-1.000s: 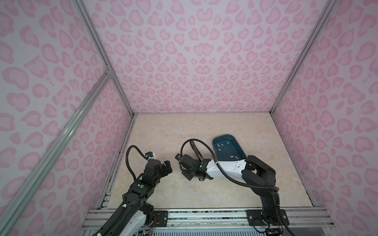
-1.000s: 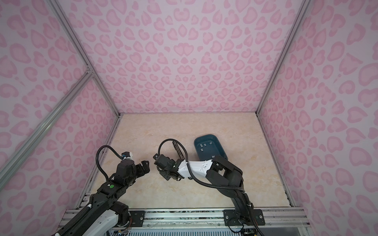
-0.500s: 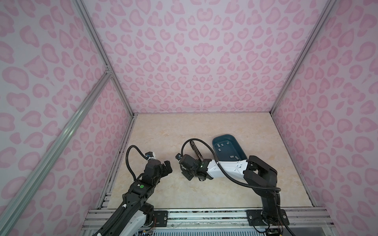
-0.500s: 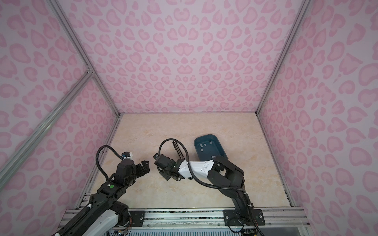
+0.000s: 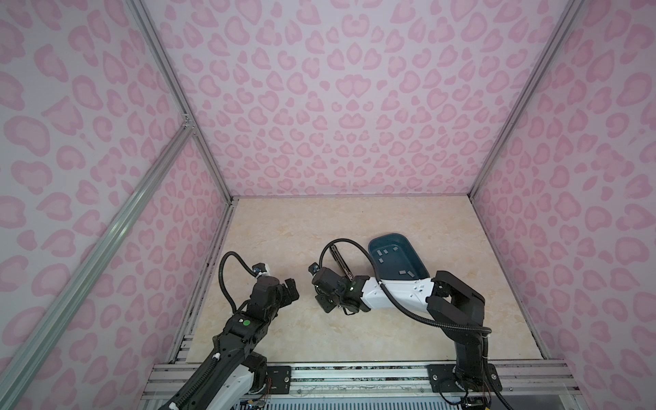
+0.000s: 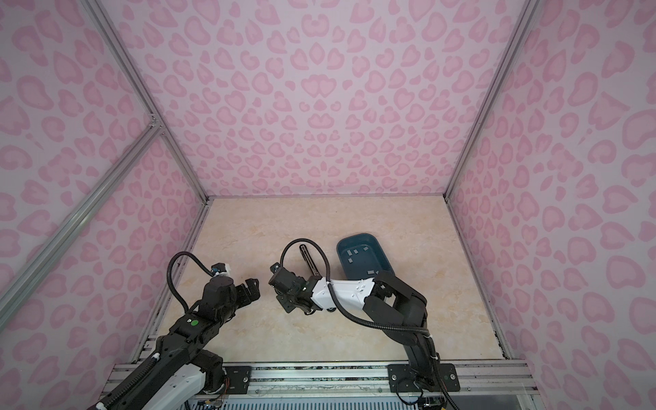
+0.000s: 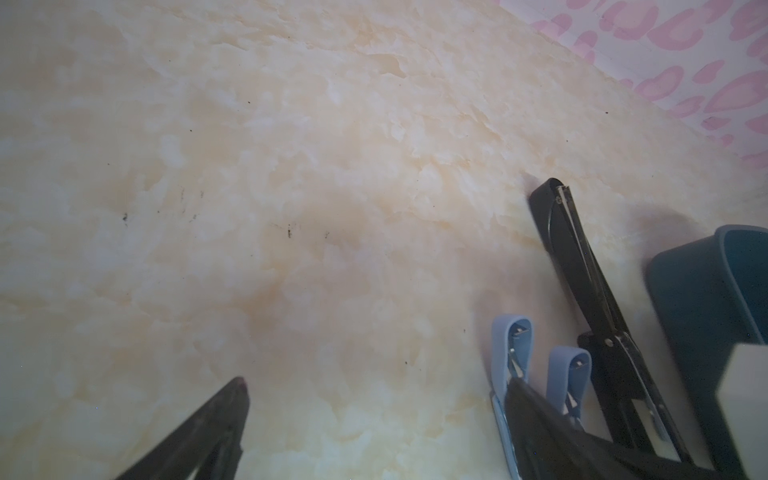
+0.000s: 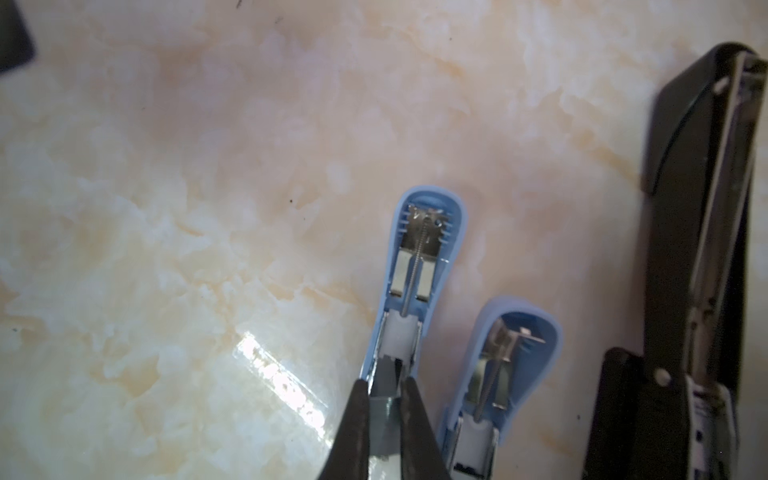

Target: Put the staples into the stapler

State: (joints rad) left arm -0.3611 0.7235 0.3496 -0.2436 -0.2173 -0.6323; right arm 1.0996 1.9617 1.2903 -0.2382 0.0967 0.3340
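Two small light-blue staplers lie open side by side on the marble table, one (image 8: pixel 419 266) next to the other (image 8: pixel 515 357). In the right wrist view my right gripper (image 8: pixel 385 386) is shut on a short grey strip of staples (image 8: pixel 384 419), held over the open channel of the first stapler. More staples (image 5: pixel 385 252) lie loose in the teal tray (image 5: pixel 420 264). My left gripper (image 7: pixel 376 386) stands open over bare table, just left of the staplers (image 7: pixel 510 345), holding nothing. In both top views the right arm hides the blue staplers.
A long black stapler (image 8: pixel 702 216) lies open beside the blue ones, between them and the teal tray (image 7: pixel 698 316); a top view shows it too (image 6: pixel 309 261). Pink patterned walls enclose the table on three sides. The left gripper (image 6: pixel 252 287) and the right gripper (image 6: pixel 285 303) stand close together.
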